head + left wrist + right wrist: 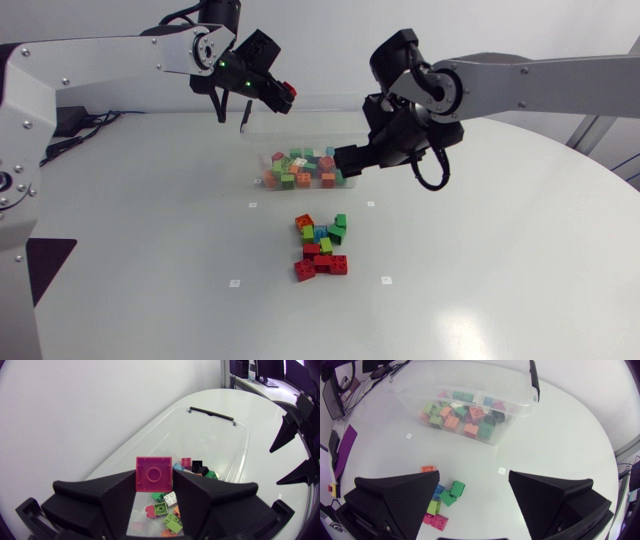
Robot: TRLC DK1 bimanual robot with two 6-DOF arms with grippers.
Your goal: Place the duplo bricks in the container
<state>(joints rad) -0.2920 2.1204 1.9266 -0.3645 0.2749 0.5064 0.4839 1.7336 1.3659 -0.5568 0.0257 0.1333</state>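
Head view: my left gripper (273,97) comes in from nine o'clock and hangs above the container's (258,128) left rear rim, clenched on a red-pink brick (289,93). The clear container sits on the white table (500,250) just past the middle, and a heap of mixed bricks (300,170) fills its near end. My right gripper (346,160) comes in from three o'clock and hangs by the container's near right corner. At six o'clock from the container, a little apart from it, a loose pile of bricks (322,245) lies on the table, with red ones at its near edge.

Left wrist view: both my fingers (110,495) press the flat sides of the pink brick (154,473), so I am grasping it. Under it lies the open container (220,435), with its stored bricks (170,507) right below my fingertips. At two o'clock from my fingers I see the other arm's two black fingers (286,434), standing apart.

Right wrist view: my fingers (395,495) are released, spread wide, with nothing between them. Counting twelve o'clock as straight ahead of my fingers, the container (515,405) lies at twelve with its bricks (462,415) inside. The loose ones lie under me, beside my one finger: an orange brick (428,468), a green one (454,492), a lime one (434,507) and a pink one (436,521).
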